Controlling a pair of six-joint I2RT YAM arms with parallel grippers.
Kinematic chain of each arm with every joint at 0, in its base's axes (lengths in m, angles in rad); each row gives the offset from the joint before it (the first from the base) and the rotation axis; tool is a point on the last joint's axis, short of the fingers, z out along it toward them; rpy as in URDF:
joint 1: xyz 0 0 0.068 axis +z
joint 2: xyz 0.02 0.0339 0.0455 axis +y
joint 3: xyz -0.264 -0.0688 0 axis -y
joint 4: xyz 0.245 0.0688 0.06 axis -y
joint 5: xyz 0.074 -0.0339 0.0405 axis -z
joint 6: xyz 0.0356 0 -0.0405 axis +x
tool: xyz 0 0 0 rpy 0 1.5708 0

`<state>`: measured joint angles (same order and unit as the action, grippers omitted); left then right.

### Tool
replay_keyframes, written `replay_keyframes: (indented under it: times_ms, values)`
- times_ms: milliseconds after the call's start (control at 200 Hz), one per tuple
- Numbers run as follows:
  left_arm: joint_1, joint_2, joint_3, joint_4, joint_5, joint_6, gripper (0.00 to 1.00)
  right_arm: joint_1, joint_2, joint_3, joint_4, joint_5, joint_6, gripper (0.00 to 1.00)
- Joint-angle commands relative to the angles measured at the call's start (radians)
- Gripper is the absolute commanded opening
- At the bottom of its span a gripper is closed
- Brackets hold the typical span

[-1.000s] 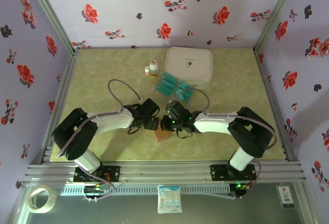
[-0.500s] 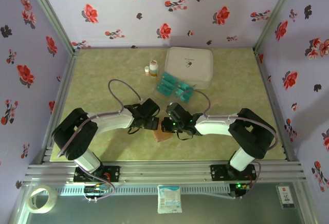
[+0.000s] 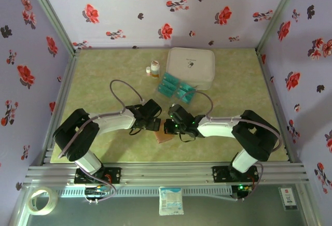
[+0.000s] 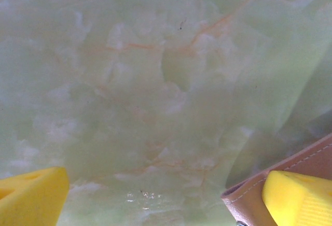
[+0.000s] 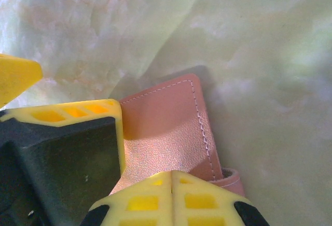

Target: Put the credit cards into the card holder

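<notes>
Hanging closed, right tool [image 5: 173, 180] overlaps card holder [image 5: 167, 127].

**Legible text in the top view: none.**
- White zipped case [image 3: 190, 66]: a faint line of print and a small dark mark on the lid, both too small to read.
- Small bottle [image 3: 154, 66] on the tabletop: the label is illegible.
- White packet [image 3: 171, 200] at the near rail: bluish print, blurred.
- White tag [image 3: 288, 197] at the near right corner: a red strip above dark characters, not resolvable.
</notes>
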<state>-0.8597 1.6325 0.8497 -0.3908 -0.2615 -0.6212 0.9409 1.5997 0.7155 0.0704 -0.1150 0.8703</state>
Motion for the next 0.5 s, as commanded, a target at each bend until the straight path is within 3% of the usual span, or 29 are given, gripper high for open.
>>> replay_keyframes:
  times_ms: [0, 495]
  values:
    - [-0.015, 0.105, -0.039, -0.016, 0.004, -0.005, 1.00, 0.011, -0.002, 0.040, -0.117, 0.008, -0.023, 0.00]
    - [-0.017, 0.110, -0.049, -0.009, 0.006, -0.005, 1.00, -0.008, 0.017, 0.114, -0.146, 0.021, -0.044, 0.00]
